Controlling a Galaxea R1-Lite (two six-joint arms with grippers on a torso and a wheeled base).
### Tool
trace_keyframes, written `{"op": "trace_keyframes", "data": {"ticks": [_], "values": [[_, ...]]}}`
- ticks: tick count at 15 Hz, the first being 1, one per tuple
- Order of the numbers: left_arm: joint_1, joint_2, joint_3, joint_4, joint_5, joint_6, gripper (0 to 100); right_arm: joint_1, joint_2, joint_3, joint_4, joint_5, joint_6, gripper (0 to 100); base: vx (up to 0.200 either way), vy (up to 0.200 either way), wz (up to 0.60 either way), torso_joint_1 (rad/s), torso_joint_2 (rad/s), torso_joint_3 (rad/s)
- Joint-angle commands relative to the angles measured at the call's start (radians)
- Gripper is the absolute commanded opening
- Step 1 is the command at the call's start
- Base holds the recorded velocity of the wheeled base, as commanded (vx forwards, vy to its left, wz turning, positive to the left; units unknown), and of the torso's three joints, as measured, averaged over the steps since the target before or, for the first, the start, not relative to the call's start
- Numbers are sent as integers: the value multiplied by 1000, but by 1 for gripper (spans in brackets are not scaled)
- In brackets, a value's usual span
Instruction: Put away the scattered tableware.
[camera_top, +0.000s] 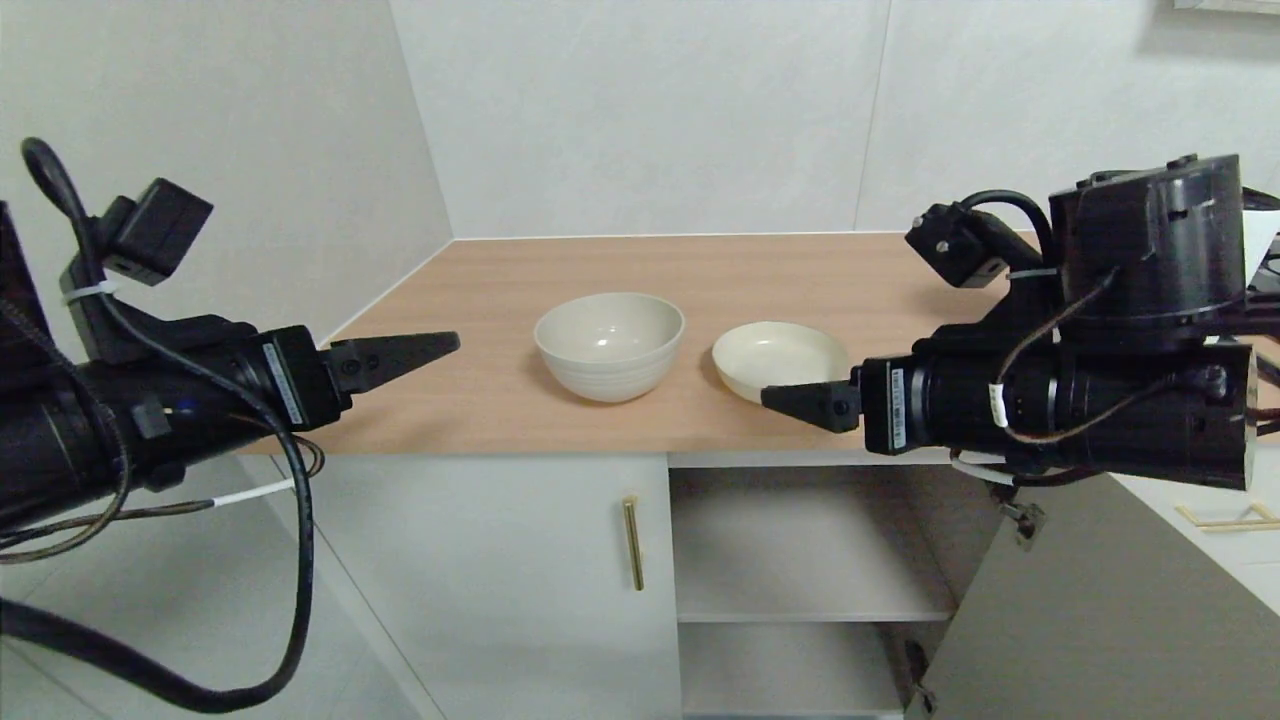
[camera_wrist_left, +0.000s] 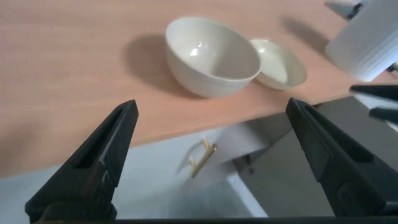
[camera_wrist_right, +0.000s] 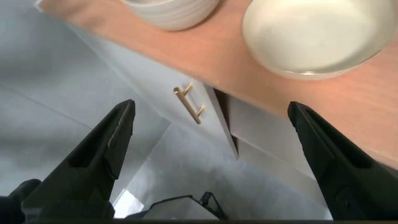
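A deep cream ribbed bowl (camera_top: 609, 345) is set in the middle of the head view, on the light brown wooden desk (camera_top: 480, 300). A flat cream dish (camera_top: 780, 358) is placed just beside it, to its right, near the front edge. Nothing is gripped. The left end effector (camera_top: 435, 349) is held at the middle left, by the desk's corner, with its fingers spread wide. The right end effector (camera_top: 795, 402) is held just in front of the flat dish, also spread wide, likely so this dish can be taken first. At the lower right, a white cupboard door (camera_top: 1080, 600) is swung open and white shelves (camera_top: 800, 590) are shown, likely so the tableware can be put there. The door with the gold handle (camera_top: 633, 543) is shut.
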Motion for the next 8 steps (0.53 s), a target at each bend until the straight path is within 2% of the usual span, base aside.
{"op": "trace_keyframes", "data": {"ticks": [1, 2, 4, 5, 6, 7, 8], "values": [[-3, 35, -114, 143, -2, 2, 100, -34, 39, -155, 132, -13, 27, 100, 0, 0, 0, 0, 0, 0], [-12, 42, -134, 188, -2, 1, 100, -40, 49, -169, 156, -21, 61, 100, 0, 0, 0, 0, 0, 0], [-67, 81, -201, 263, 18, -10, 100, -49, 122, -217, 161, -55, 108, 100, 0, 0, 0, 0, 0, 0], [-104, 97, -219, 269, 37, -31, 100, -47, 144, -228, 158, -98, 114, 100, 0, 0, 0, 0, 0, 0], [-126, 129, -246, 268, 64, -68, 100, -47, 161, -237, 153, -128, 116, 100, 0, 0, 0, 0, 0, 0], [-139, 169, -281, 263, 118, -119, 100, -47, 173, -243, 142, -145, 127, 100, 0, 0, 0, 0, 0, 0], [-141, 177, -278, 261, 153, -129, 100, -49, 171, -243, 141, -142, 150, 100, 0, 0, 0, 0, 0, 0]]}}
